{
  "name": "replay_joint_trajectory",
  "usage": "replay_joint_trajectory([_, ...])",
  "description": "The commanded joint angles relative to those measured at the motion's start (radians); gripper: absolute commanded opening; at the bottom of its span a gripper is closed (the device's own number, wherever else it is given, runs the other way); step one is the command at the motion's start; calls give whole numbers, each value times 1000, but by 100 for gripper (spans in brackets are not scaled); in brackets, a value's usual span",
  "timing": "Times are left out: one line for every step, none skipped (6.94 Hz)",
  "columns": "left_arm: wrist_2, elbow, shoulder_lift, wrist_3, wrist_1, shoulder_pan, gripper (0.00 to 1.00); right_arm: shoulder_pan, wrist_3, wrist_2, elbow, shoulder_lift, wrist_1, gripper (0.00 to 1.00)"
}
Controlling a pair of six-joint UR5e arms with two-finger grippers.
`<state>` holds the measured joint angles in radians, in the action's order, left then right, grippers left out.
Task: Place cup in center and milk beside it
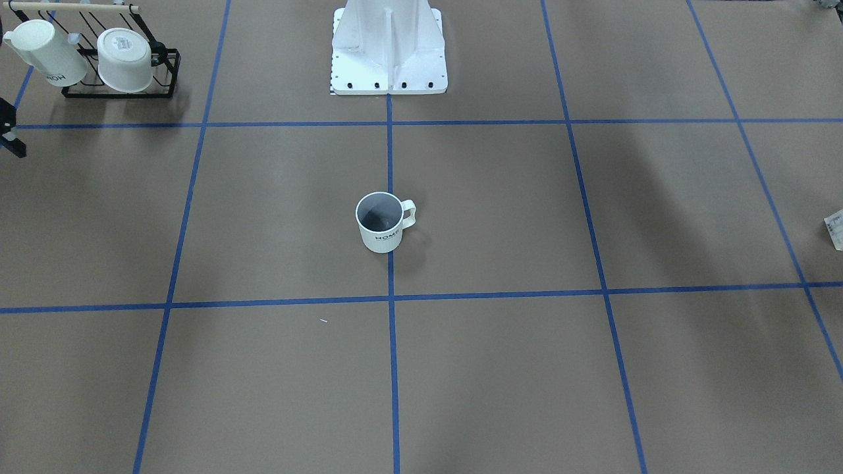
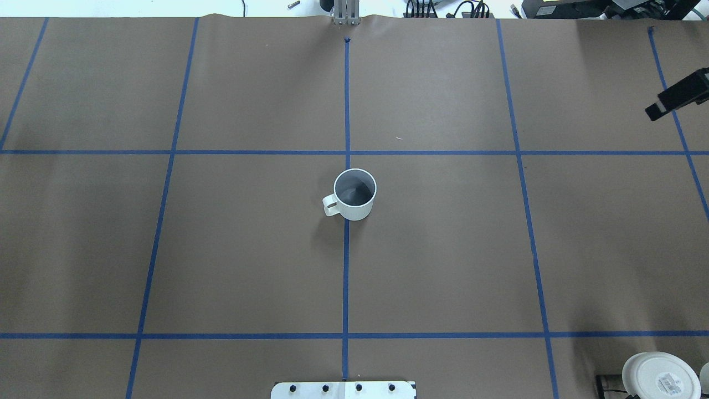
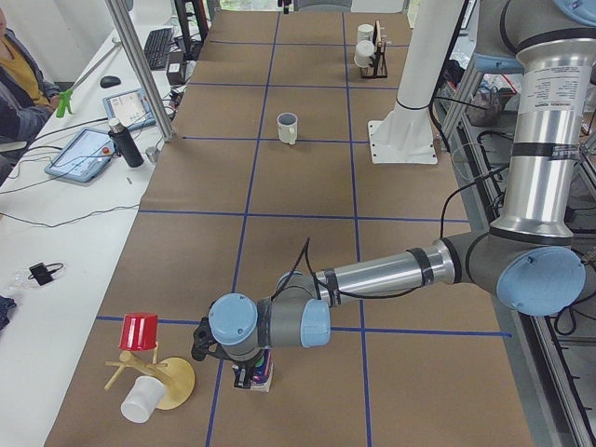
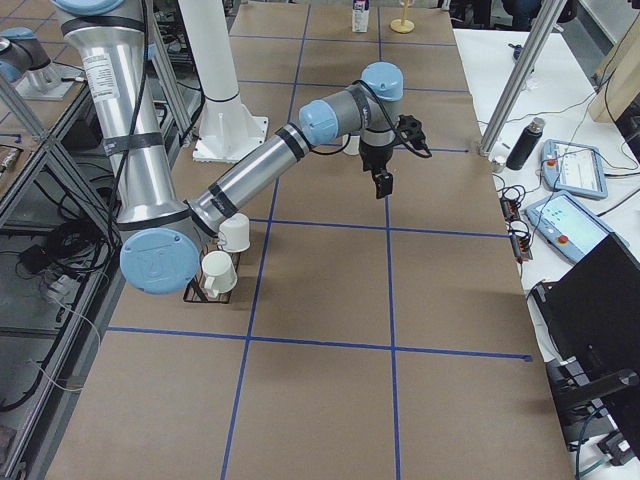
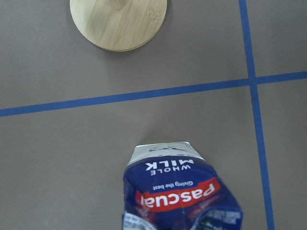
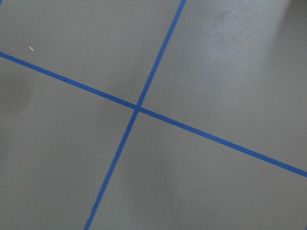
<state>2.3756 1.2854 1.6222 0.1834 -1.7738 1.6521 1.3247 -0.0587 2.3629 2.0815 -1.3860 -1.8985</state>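
Note:
The cup (image 1: 380, 222), a white mug with a dark grey inside and "HOME" lettering, stands upright on the centre tape line (image 2: 346, 266); it also shows in the overhead view (image 2: 354, 194). The milk (image 5: 177, 191), a dark-blue Pascual carton, stands at the table's far left end (image 3: 264, 374). Its lower part looks dented in the left wrist view. My left gripper (image 3: 250, 371) is down at the carton; I cannot tell whether it is shut on it. My right gripper (image 4: 383, 183) hangs above the table on the right side (image 2: 677, 98), empty; I cannot tell whether it is open.
A black rack (image 1: 122, 72) with white mugs stands near the robot's base (image 1: 388, 52) on my right. Beside the milk are a wooden stand (image 3: 172, 382), a red cup (image 3: 140, 331) and a white cup (image 3: 140, 400). A person sits at the side desk (image 3: 19, 74).

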Motion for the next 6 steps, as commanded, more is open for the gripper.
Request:
replay_joint_trajectory([16, 72, 7, -103, 4, -2, 0, 95, 79, -2, 17, -21, -50, 100])
replay_joint_trajectory([127, 185, 5, -234, 25, -2, 0, 100, 79, -2, 25, -30, -50, 100])
replay_joint_trajectory([140, 319, 7, -346, 68, -14, 0, 100, 80, -8, 25, -41, -50, 100])
replay_joint_trajectory([137, 448, 21, -437, 136, -91, 0, 106, 80, -8, 28, -45, -50, 100])
replay_joint_trajectory([104, 530, 78, -547, 186, -183, 0, 105, 82, -10, 28, -56, -48, 100])
replay_joint_trajectory([52, 582, 172, -662, 259, -307, 0, 110, 97, -11, 28, -57, -48, 100])
